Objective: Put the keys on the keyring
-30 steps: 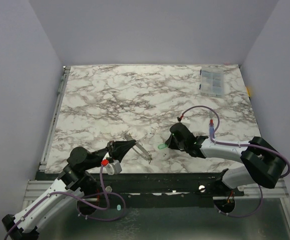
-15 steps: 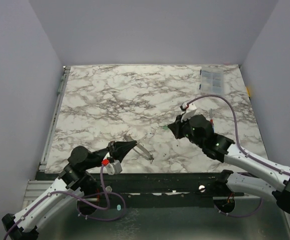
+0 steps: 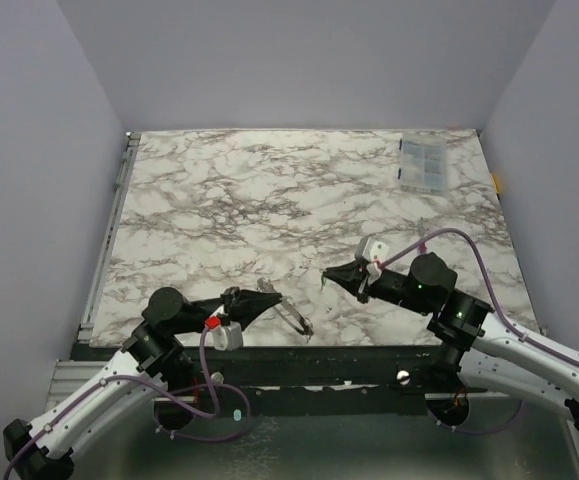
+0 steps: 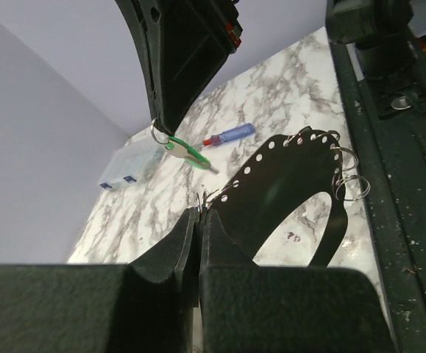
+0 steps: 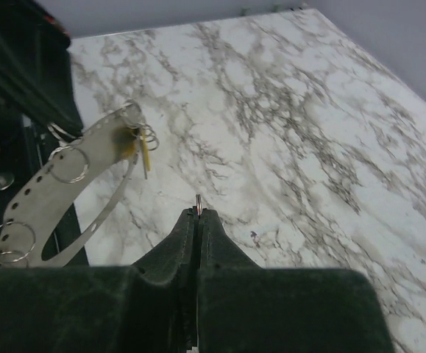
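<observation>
The keyring (image 3: 291, 313), a large grey loop with holes and small split rings along its band, is held up at the near edge by my left gripper (image 3: 259, 296). In the left wrist view that gripper (image 4: 200, 215) is shut on the keyring's (image 4: 271, 176) rim. A pale yellow key (image 5: 144, 156) hangs from the keyring (image 5: 95, 143). My right gripper (image 3: 331, 275) hovers just right of the loop. It (image 5: 199, 213) is shut on a small ring, from which the green key (image 4: 189, 153) dangles.
A clear plastic box (image 3: 424, 163) lies at the table's far right. A blue stick with a red tip (image 4: 231, 134) lies on the marble behind the right gripper. The black frame rail (image 3: 349, 360) runs along the near edge.
My right gripper has lifted the green key off the marble and swung it left towards the keyring. The left gripper has shifted the keyring slightly forward and right.
</observation>
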You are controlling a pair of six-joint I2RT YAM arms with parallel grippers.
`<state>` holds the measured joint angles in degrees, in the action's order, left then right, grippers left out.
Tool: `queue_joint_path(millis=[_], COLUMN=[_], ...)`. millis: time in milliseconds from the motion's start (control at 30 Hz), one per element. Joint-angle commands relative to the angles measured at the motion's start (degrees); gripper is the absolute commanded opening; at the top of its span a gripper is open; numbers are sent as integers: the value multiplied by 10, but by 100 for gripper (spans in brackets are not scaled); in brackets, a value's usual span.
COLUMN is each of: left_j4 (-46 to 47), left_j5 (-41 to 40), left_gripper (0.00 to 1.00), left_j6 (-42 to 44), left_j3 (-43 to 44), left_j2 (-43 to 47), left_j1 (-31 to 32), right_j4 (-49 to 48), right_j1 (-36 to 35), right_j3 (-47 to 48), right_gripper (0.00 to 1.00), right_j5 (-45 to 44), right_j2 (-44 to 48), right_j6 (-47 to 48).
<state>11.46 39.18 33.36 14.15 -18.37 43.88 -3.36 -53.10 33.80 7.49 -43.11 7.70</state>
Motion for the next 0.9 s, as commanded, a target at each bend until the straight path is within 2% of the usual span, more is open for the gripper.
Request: queue_joint_path(millis=[0, 333, 500, 867], left_j4=[38, 67, 75, 80], left_j5=[72, 116, 129, 124], left_gripper=[0, 0, 0, 0], left_j6=[-26, -60, -68, -72], left_j3=[7, 4, 4, 1], left_j2=[-22, -46, -59, -57], left_j1=[-3, -2, -3, -3], right_j4=[-49, -59, -68, -95], right_j1=[-29, -101, -161, -194], right_j3=[-32, -34, -35, -31], right_gripper=[1, 1, 1, 1], right_j5=[82, 85, 39, 19], right_j2=[17, -3, -31, -62], right_j6=[103, 196, 247, 262])
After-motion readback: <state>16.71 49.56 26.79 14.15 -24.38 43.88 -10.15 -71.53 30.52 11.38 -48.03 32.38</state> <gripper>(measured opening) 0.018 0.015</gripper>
